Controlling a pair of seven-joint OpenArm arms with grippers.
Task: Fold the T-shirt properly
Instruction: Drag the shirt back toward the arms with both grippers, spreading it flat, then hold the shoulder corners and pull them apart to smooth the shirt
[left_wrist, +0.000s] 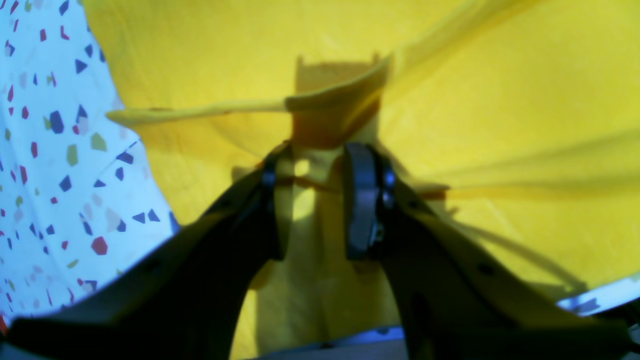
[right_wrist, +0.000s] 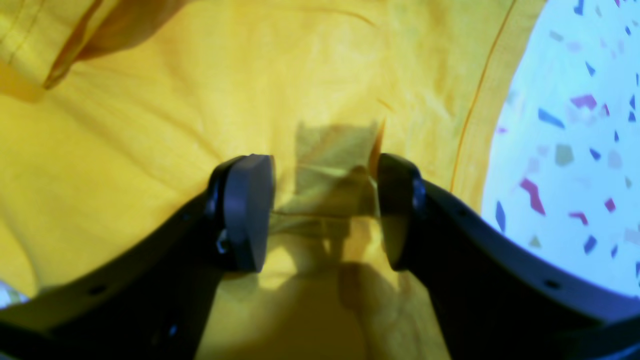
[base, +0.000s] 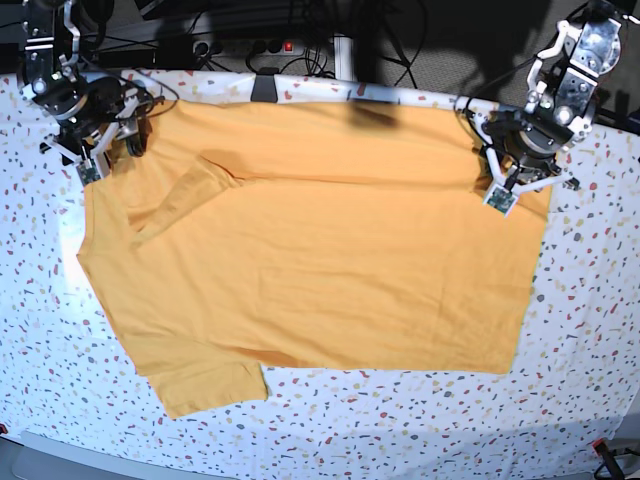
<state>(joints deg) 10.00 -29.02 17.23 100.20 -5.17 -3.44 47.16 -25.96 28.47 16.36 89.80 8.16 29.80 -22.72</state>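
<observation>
- Nearest the base camera: speckled terrazzo-patterned surface (base: 400, 420), white with small coloured chips, bare along the near edge.
- Spread across most of that surface: T-shirt (base: 320, 260), plain orange-yellow, lying flat, no lettering showing on the upward face.
- One sleeve jutting out at near left, a second sleeve folded inward over the body at far left, leaving a diagonal ridge and a shadowed crease.
- Straight hem running down the right side; a long horizontal wrinkle across the far third.
- Left gripper (left_wrist: 312, 200) at the far right corner of the shirt, narrowed onto a raised pinch of fabric; a fold of cloth stands up between the dark pads and pulls taut lines away from it.
- Right gripper (right_wrist: 325, 205) at the far left corner, near the shoulder, moderately parted with fabric bunched between its pads; whether it is truly clamped cannot be told.
- Step in hand, as a judgement: taking hold of the two far corners for the first fold, with the body still unfolded.
- Next move likely calls for a firm hold on both corners, an even lift, and carrying the far edge toward the near edge without letting one side lag.
- Risk: uneven hold in the right gripper could let the cloth slip and skew the fold.
- Cloth looks soft, thin, matte and limp, draping readily; stitched double hem visible in the right wrist view.
</observation>
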